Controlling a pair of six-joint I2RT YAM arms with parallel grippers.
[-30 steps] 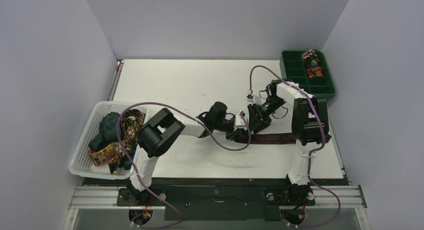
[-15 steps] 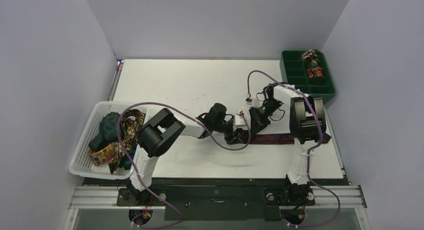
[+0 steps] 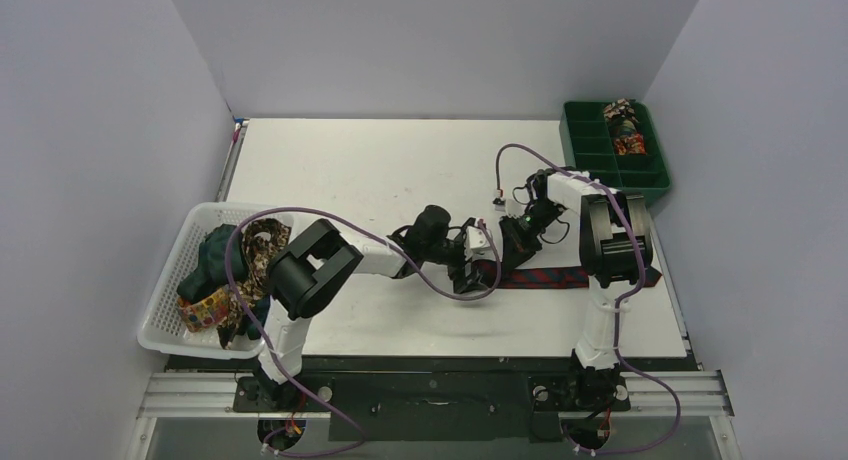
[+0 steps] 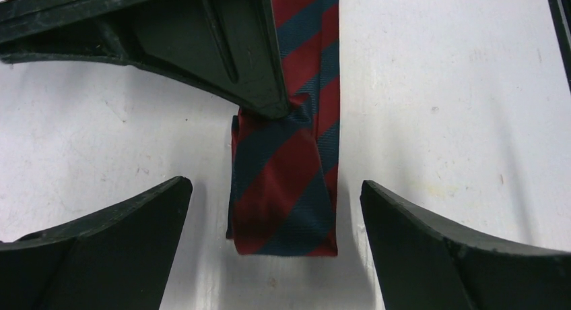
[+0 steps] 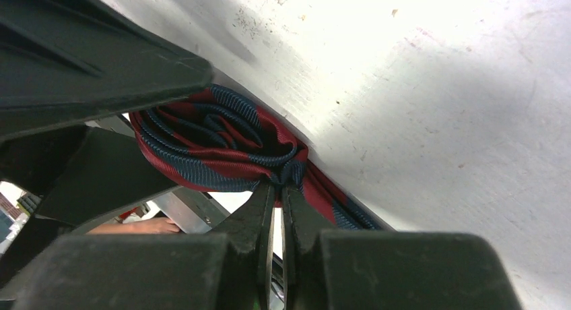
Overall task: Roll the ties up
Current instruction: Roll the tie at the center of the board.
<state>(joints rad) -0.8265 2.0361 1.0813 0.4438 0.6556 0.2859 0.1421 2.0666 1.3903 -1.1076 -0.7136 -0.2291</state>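
Note:
A navy tie with red diagonal stripes (image 3: pixel 545 277) lies flat along the table toward the right. Its left end is folded over into a small loose roll (image 5: pixel 215 141). My right gripper (image 5: pixel 277 189) is shut on that roll, pinching the fabric at its fingertips. In the left wrist view the right gripper's dark finger (image 4: pixel 202 40) presses on the tie's folded end (image 4: pixel 286 189). My left gripper (image 4: pixel 276 184) stands wide open around that end, both fingers (image 4: pixel 101 242) apart from the cloth. In the top view the left gripper (image 3: pixel 478 267) and the right gripper (image 3: pixel 503 252) meet at the tie's left end.
A white mesh basket (image 3: pixel 165 325) at the left edge holds several more ties (image 3: pixel 235 270). A green compartment tray (image 3: pixel 600 145) at the back right holds rolled ties (image 3: pixel 625 130). Grey walls close in three sides. Purple cables loop over both arms.
My left gripper has opened and let go of the tie's folded end. My right gripper has moved down and shut on that fold.

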